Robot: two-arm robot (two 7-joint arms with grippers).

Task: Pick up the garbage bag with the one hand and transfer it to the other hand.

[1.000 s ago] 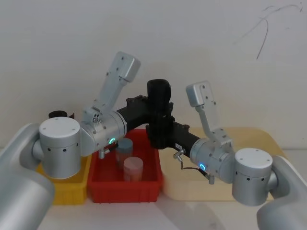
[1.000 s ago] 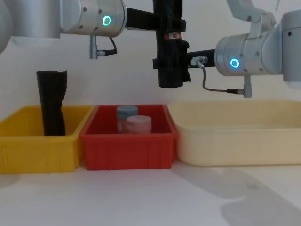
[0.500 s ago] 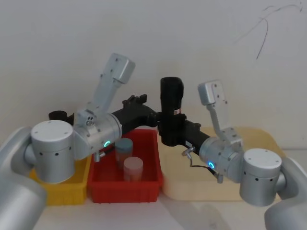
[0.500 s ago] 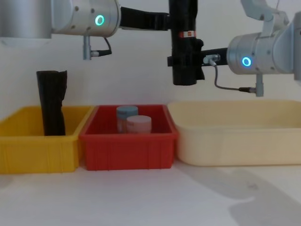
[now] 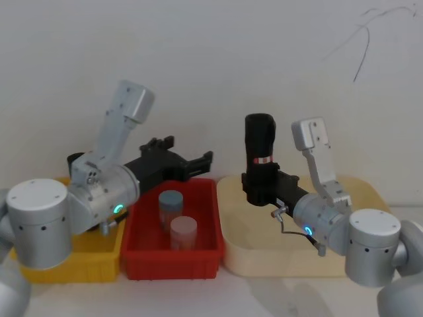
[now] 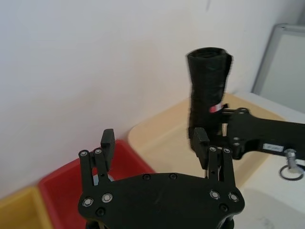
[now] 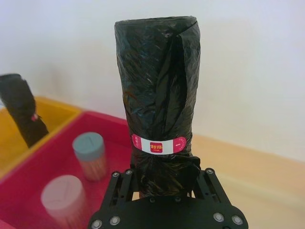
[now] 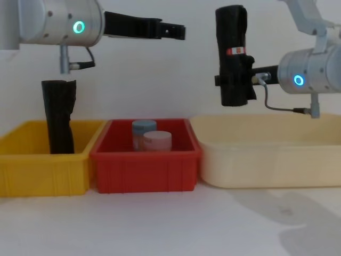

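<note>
left arm: raised, green ring lit, reaching level toward centre | left claw (image 8: 178, 32): fingers spread, empty | right arm: raised, blue ring lit | right claw (image 8: 235, 82): clamped on lower part of upright bag (image 8: 230, 29)

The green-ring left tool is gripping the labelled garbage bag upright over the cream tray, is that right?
No. It is the right tool, the blue-ring one, that grips the garbage bag upright over the cream tray, as the chest view shows. The left tool is open and empty above the red bin.
</note>
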